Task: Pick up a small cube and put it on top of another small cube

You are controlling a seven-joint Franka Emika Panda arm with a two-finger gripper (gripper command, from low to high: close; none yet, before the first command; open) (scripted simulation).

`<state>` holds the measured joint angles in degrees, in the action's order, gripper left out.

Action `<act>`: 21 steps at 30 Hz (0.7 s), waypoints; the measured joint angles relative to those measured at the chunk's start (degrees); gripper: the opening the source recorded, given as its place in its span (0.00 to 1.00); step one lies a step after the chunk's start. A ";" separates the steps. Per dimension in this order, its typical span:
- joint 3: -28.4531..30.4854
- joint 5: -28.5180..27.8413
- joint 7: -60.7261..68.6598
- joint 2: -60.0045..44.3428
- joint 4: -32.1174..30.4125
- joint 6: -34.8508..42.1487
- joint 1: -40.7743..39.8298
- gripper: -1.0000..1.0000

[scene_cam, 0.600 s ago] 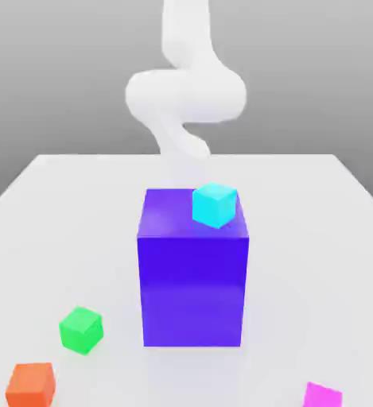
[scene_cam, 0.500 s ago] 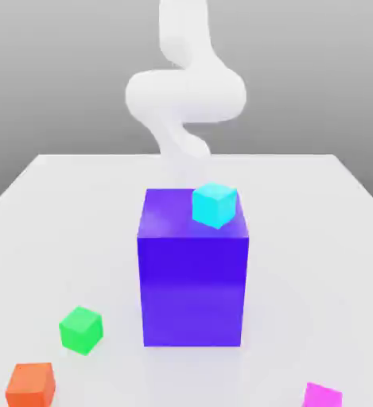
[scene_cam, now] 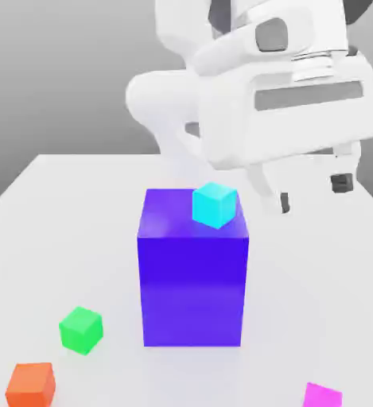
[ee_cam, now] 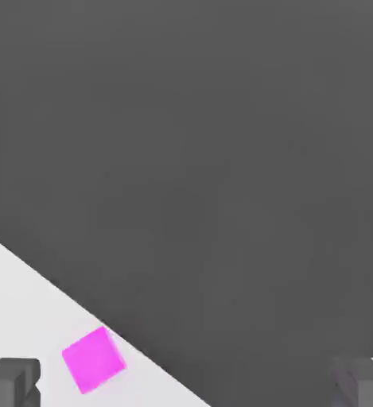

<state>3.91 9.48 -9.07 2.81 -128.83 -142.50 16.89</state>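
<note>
Above the table (scene_cam: 54,207), the gripper (scene_cam: 312,193) hangs spread and empty; the magenta cube (scene_cam: 323,395) sits ungrasped, so pickup and stacking remain.

No readable text, labels, brand marks, numbers or signs appear anywhere in either view. Every surface is plain and unmarked.
</note>
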 joint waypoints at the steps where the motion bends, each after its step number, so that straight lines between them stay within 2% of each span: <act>1: -0.26 0.02 1.47 -2.04 0.13 -0.56 0.58 0.50; 6: -1.38 -1.41 7.77 -12.09 0.73 -3.49 2.11 0.50; 12: -2.17 -6.86 12.73 -23.74 1.38 -7.13 4.17 0.50; 16: -2.41 -7.75 13.58 -31.99 2.91 -12.69 4.43 0.50; 17: -2.51 -7.67 13.67 -33.78 3.29 -14.04 4.36 0.00; 21: -2.51 -7.67 13.67 -33.78 3.29 -13.97 4.35 0.00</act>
<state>1.40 1.81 4.61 -30.96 -125.54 -156.47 21.24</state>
